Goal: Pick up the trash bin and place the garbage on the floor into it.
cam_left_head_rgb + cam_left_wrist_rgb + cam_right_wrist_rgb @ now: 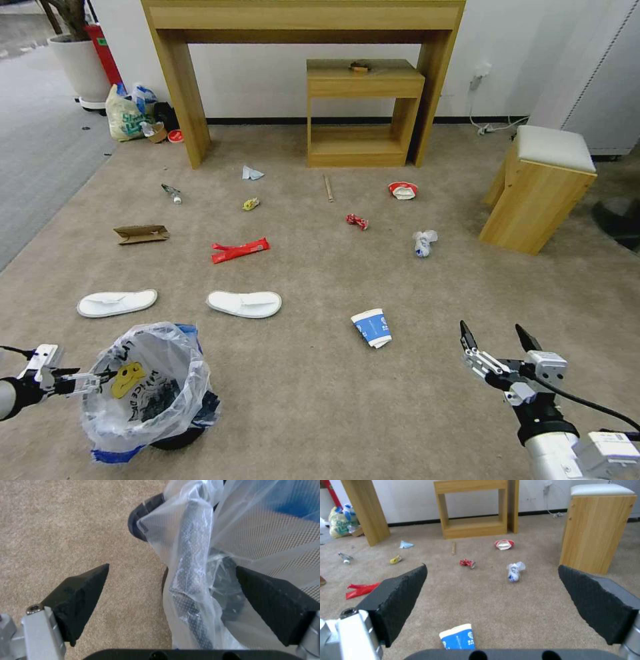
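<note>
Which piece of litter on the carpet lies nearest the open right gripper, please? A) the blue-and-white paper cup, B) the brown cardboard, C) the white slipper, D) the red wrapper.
A. In the head view the paper cup lies on its side just ahead and to the left of the right gripper, and in the right wrist view it sits right between the open fingers; the other litter lies farther off.
</note>
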You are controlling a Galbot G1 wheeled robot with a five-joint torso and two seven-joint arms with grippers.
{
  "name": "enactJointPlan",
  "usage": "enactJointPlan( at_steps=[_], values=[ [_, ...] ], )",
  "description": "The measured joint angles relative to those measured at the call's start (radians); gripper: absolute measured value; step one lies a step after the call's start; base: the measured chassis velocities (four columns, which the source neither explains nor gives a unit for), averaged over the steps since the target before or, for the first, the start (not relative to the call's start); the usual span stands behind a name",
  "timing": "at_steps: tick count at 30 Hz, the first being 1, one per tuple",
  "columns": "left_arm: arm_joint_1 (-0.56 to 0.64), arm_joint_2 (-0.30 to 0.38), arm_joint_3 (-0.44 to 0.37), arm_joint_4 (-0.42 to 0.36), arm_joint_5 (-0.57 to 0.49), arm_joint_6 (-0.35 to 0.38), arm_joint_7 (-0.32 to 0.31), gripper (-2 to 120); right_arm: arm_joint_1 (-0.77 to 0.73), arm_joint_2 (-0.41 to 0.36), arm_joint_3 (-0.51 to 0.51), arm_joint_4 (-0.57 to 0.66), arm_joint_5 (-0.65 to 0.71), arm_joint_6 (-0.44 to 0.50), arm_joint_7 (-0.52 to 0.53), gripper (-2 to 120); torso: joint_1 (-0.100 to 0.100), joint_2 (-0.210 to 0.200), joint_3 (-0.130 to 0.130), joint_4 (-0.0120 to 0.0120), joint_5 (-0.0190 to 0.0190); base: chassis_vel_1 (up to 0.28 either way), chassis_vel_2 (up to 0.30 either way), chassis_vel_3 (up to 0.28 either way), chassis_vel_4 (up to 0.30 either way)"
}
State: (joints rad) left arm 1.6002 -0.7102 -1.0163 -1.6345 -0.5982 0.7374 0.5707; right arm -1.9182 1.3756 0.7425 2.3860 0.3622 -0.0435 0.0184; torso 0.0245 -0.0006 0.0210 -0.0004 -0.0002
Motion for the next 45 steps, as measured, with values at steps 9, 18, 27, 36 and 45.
enactJointPlan(
  at_steps=[9,18,27,36,45],
  values=[
    [-0.020,-0.024,0.027,0.022,0.038,-0.001,0.014,100,-0.006,0.005,-0.001,0.000,0.000,0.000,0.003,100,0.000,0.000,0.000,0.0001,0.0000,0.000,0.000,0.000,0.000],
    [-0.050,-0.033,0.050,0.035,0.046,-0.001,0.020,97,-0.009,0.007,0.002,0.011,0.000,0.001,0.011,100,0.000,0.000,0.000,0.0000,0.0001,0.000,0.000,0.000,0.000],
    [-0.065,-0.020,0.059,0.050,0.065,-0.002,0.039,66,-0.008,0.012,0.004,0.010,0.000,0.002,0.017,100,0.000,0.000,0.000,0.0001,0.0001,0.000,0.000,0.000,0.000],
    [-0.073,-0.020,0.064,0.060,0.071,-0.002,0.053,32,-0.001,0.016,-0.001,0.005,0.004,0.005,0.020,100,0.000,0.000,0.000,0.0001,0.0001,0.000,0.000,0.000,0.000],
    [-0.090,-0.027,0.071,0.073,0.071,-0.002,0.055,0,0.017,0.018,-0.003,-0.001,0.016,0.003,0.024,100,0.000,0.000,0.000,0.0002,0.0001,0.000,0.000,0.000,0.000]
  ],
)
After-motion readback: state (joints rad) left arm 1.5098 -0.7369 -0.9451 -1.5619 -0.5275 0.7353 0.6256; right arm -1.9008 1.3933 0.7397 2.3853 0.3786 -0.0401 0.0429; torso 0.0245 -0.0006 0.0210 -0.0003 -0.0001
